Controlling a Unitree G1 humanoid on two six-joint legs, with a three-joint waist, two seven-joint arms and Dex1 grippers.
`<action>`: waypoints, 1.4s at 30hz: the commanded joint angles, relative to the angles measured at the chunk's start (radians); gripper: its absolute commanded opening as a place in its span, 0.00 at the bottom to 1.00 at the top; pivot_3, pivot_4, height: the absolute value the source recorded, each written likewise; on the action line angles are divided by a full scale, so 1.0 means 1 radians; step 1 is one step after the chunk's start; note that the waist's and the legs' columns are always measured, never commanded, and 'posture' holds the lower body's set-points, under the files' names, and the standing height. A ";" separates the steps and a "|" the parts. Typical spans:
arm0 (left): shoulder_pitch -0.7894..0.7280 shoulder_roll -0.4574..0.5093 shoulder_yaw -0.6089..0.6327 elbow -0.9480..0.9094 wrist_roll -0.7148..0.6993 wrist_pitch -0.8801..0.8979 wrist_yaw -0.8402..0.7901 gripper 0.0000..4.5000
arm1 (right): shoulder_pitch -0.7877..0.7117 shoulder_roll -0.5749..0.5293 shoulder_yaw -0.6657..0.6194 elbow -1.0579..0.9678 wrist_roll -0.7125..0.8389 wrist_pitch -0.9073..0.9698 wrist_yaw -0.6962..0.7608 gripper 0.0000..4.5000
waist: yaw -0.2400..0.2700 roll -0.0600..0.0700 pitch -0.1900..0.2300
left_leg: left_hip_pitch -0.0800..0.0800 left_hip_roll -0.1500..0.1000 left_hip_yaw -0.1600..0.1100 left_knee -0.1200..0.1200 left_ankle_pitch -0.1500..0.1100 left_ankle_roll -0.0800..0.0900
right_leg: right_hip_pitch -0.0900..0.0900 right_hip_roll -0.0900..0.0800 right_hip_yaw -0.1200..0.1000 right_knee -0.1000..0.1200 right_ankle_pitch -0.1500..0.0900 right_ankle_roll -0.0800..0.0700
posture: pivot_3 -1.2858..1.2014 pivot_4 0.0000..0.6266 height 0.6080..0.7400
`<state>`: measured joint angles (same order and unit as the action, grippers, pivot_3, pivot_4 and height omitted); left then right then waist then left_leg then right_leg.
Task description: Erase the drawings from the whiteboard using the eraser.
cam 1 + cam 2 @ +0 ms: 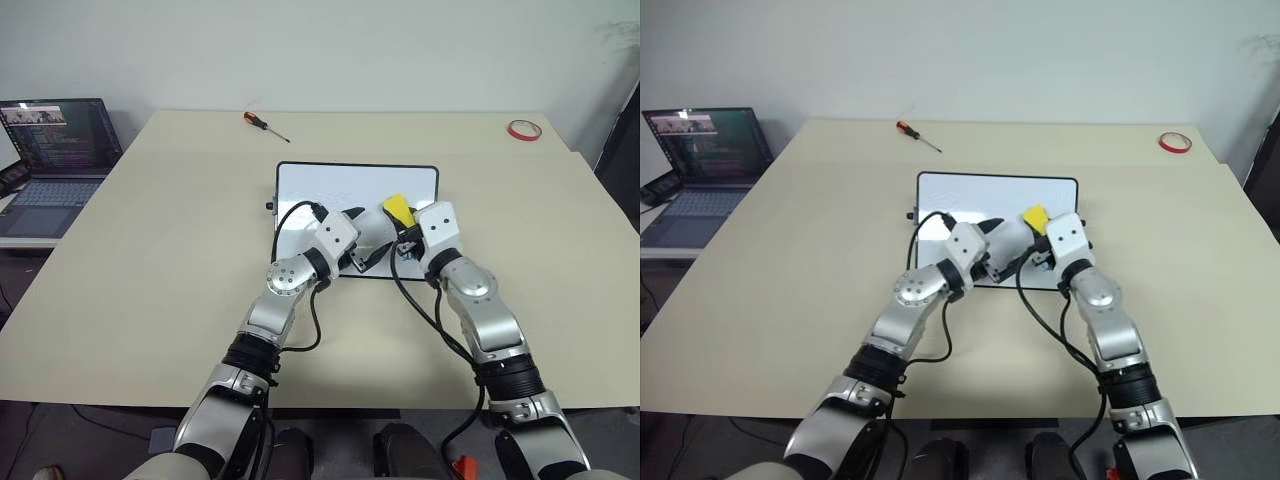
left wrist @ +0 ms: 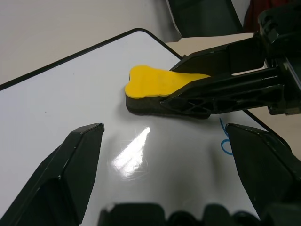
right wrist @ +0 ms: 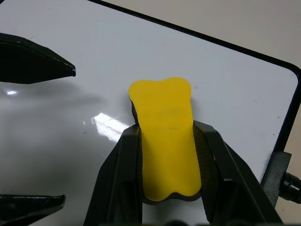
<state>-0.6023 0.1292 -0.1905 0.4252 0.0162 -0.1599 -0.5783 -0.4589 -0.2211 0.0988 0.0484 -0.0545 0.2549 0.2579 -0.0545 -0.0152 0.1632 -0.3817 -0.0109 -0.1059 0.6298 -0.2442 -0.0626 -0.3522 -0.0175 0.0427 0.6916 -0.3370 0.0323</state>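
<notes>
The whiteboard [image 1: 305, 190] stands tilted on the table in front of me. My right gripper [image 3: 167, 136] is shut on the yellow eraser [image 3: 164, 141], whose black side rests on the board near its right end. Beside it my left gripper [image 2: 164, 155] hovers open just above the board, pointing toward the eraser [image 2: 150, 82]. One small blue drawing [image 2: 226, 141] shows on the board beneath the right gripper's fingers [image 2: 225, 80]. The rest of the visible board surface is white and glossy.
A red-handled screwdriver [image 1: 266, 125] lies on the beige table [image 1: 150, 250] beyond the board. A red tape ring [image 1: 523, 129] sits at the far right corner. An open laptop [image 1: 55, 160] stands on a lower surface to the left.
</notes>
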 commanded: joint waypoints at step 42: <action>0.006 -0.024 -0.013 -0.038 -0.007 -0.012 -0.012 1.00 | 0.022 -0.060 -0.031 -0.019 -0.071 0.080 -0.088 0.26 | 0.007 -0.003 0.000 | 0.003 -0.004 -0.003 0.000 0.001 0.002 | 0.009 -0.001 -0.002 -0.010 0.004 0.006 | 0.52 0.24 1.00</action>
<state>-0.5854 0.1096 -0.2015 0.4099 0.0155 -0.1573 -0.5829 -0.4130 -0.2858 0.0634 -0.0196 -0.1061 0.3335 0.1873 -0.0477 -0.0178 0.1630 -0.3789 -0.0147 -0.1084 0.6296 -0.2428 -0.0601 -0.3436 -0.0183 0.0412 0.6816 -0.3329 0.0386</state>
